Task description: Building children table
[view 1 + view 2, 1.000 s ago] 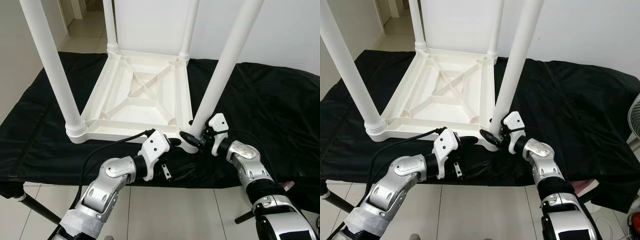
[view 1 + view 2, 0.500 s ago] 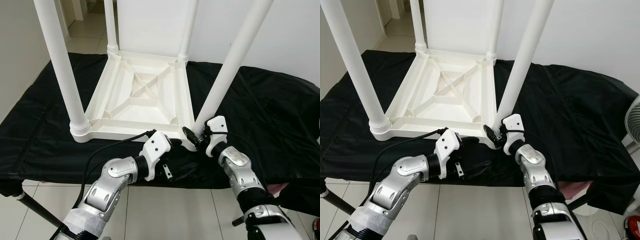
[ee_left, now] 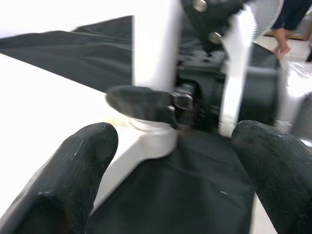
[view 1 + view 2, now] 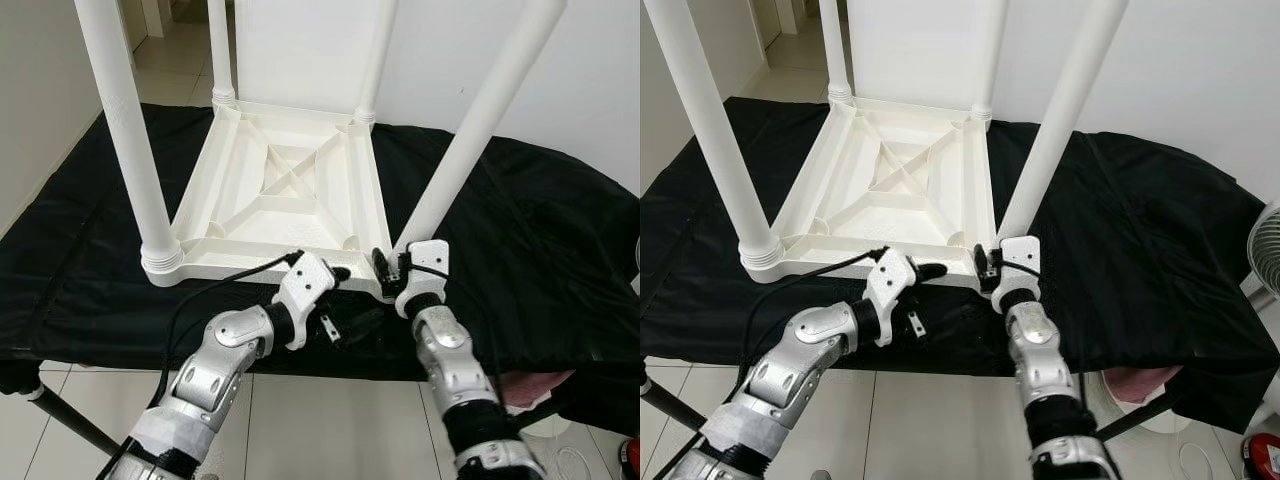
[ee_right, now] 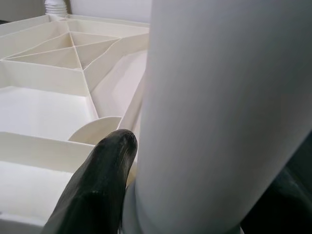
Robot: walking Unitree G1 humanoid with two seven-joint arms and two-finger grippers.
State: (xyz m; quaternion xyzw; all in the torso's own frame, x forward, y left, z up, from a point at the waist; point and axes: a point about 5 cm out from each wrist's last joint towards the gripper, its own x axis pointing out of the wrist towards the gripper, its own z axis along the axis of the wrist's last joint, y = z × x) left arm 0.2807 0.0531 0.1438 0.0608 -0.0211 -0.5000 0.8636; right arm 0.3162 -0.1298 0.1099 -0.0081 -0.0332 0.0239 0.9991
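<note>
Between the fingers of the right gripper (image 4: 385, 268), clamped low on the near-right table leg (image 4: 470, 138) of the upturned table (image 4: 280, 190), with left gripper (image 4: 345, 280) spread empty alongside: risks cross-threading or slipping if twisted off-axis.

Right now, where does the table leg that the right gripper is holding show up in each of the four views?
Left eye view: the near-right leg slants up from the tabletop corner, the right gripper at its base.
Right eye view: the same leg, right of centre.
Left wrist view: its base stands ahead, between the left gripper's fingers.
Right wrist view: it looms close, a finger against it.
Shared landmark: the upturned tabletop.
</note>
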